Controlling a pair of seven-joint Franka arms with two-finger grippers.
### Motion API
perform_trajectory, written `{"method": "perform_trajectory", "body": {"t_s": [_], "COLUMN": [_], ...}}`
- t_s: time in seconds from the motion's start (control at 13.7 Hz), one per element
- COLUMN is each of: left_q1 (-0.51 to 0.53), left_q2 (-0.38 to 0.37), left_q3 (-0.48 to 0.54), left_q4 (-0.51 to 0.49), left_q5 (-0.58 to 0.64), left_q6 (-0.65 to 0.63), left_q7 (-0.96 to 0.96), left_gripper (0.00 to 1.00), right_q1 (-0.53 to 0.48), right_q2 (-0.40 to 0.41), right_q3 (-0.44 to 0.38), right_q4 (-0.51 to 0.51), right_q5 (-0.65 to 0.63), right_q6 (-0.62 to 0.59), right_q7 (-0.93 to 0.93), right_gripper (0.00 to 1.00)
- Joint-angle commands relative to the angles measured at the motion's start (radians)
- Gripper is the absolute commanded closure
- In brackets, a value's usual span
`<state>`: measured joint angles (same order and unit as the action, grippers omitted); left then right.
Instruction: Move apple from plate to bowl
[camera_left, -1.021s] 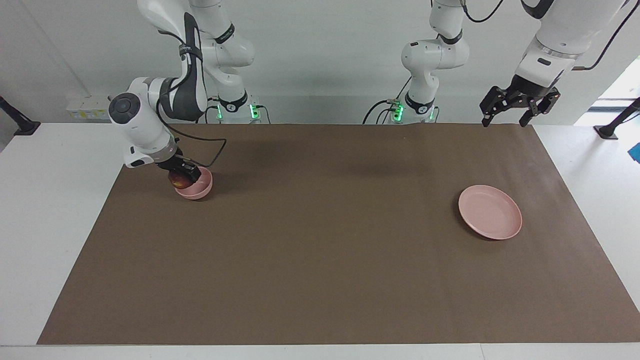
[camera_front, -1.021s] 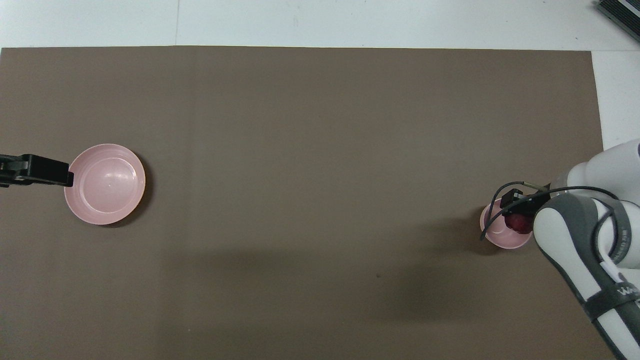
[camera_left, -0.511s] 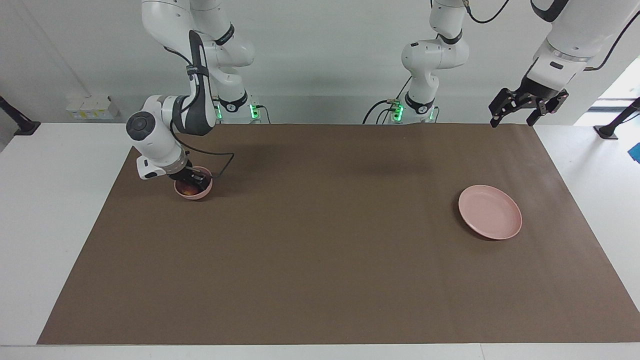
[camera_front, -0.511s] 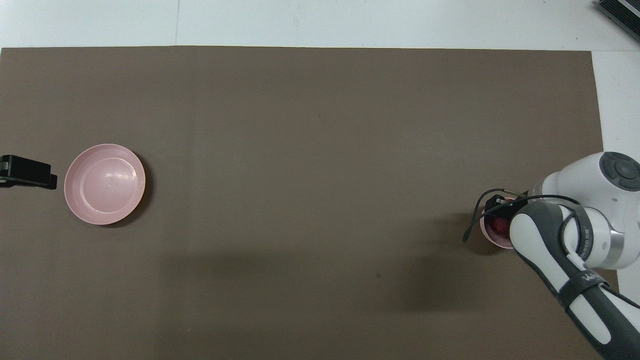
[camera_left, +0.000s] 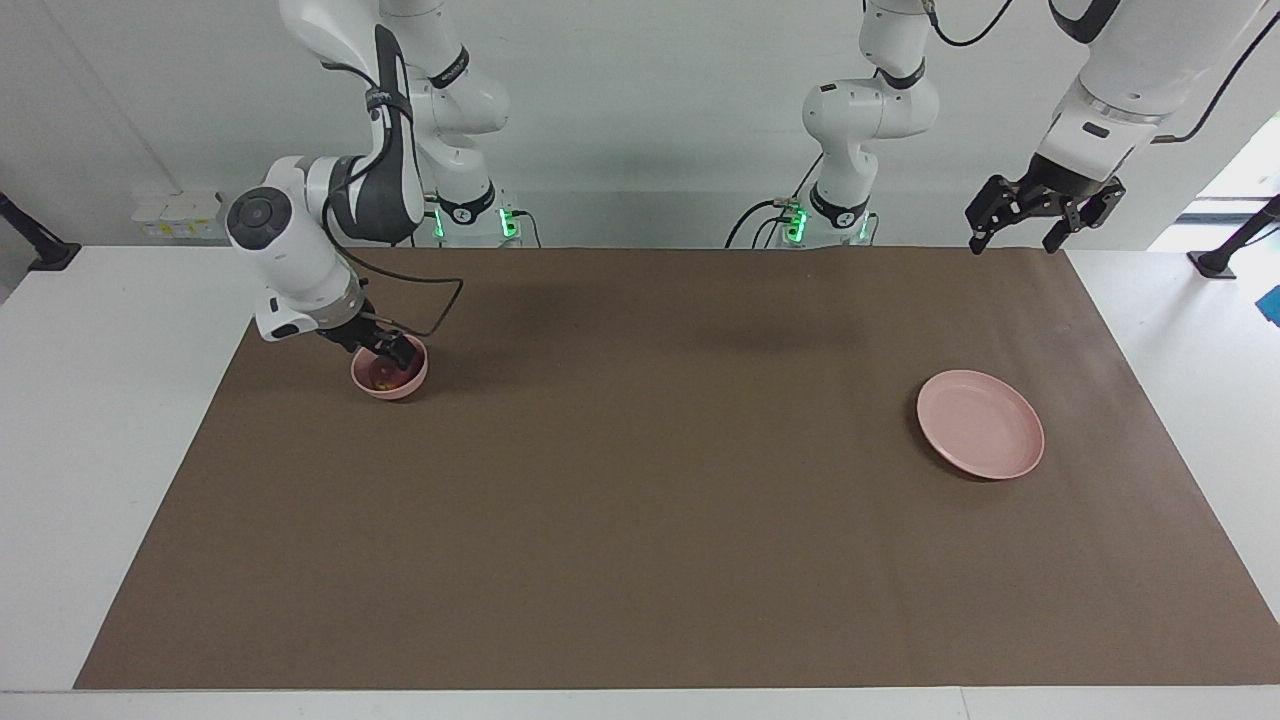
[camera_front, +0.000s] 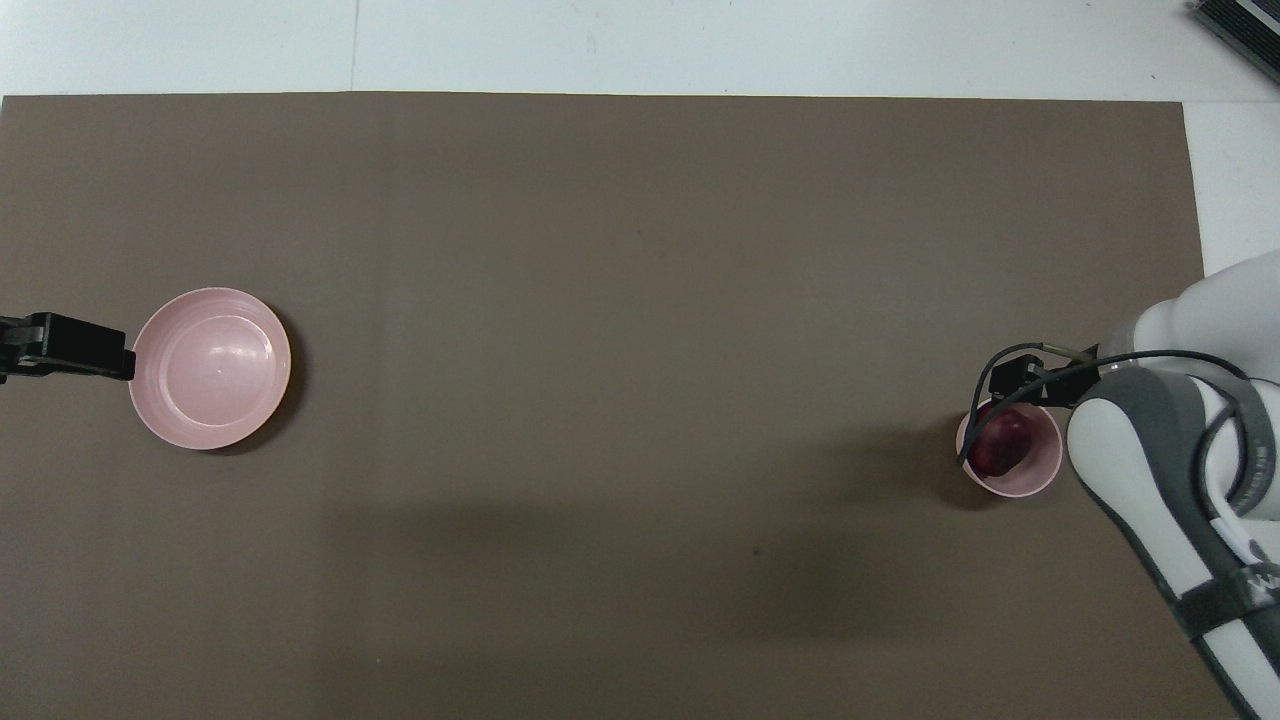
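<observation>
Maroon with a yellowish patch, the apple (camera_front: 1000, 446) is seen lying inside the small deep pink bowl (camera_left: 389, 384), which stands on the brown paper sheet (camera_left: 660, 480) toward the right arm's end of the table, fairly near the robots. The right gripper (camera_left: 385, 350) is held just over the bowl's rim on the side farther from the robots, tilted down toward it; its fingers are parted and nothing is gripped between them, the apple being free of them in the overhead view. A black cable (camera_left: 430, 310) is looped from the right arm's wrist over the sheet beside the bowl. The wide flat pink plate (camera_left: 980, 424) is set on the sheet toward the left arm's end of the table, well apart from the bowl, and nothing is carried on it. The left gripper (camera_left: 1040, 213) is raised in the air over the left arm's end of the sheet, well above the table, where the left arm waits; its fingers are spread wide and nothing is held in them.
</observation>
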<state>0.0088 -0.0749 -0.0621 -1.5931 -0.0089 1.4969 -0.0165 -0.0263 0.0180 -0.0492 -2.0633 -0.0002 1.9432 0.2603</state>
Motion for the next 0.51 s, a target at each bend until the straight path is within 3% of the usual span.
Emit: {"method": "perform_trajectory", "body": {"t_s": [0.0, 0.22, 0.44], "left_q1": [-0.009, -0.007, -0.006], "left_q2": [0.001, -0.005, -0.002], "left_q3": [0.011, 0.021, 0.019], "left_q4": [0.012, 0.018, 0.028], "left_q5": [0.014, -0.009, -0.025], "left_q6": [-0.012, -0.006, 0.000], "left_q7": [-0.005, 0.001, -0.008], "left_gripper": [0.00, 0.00, 0.00], "right_q1": [0.003, 0.012, 0.014], "right_q2": [-0.010, -0.009, 0.006], "right_q3": [0.002, 0.000, 0.000], "right_q4": [0.133, 0.270, 0.411], "right_q5": [-0.012, -0.050, -0.040], "right_q6": [-0.101, -0.112, -0.203], "right_q7": [-0.123, -0.262, -0.262], "right_gripper": [0.00, 0.00, 0.00]}}
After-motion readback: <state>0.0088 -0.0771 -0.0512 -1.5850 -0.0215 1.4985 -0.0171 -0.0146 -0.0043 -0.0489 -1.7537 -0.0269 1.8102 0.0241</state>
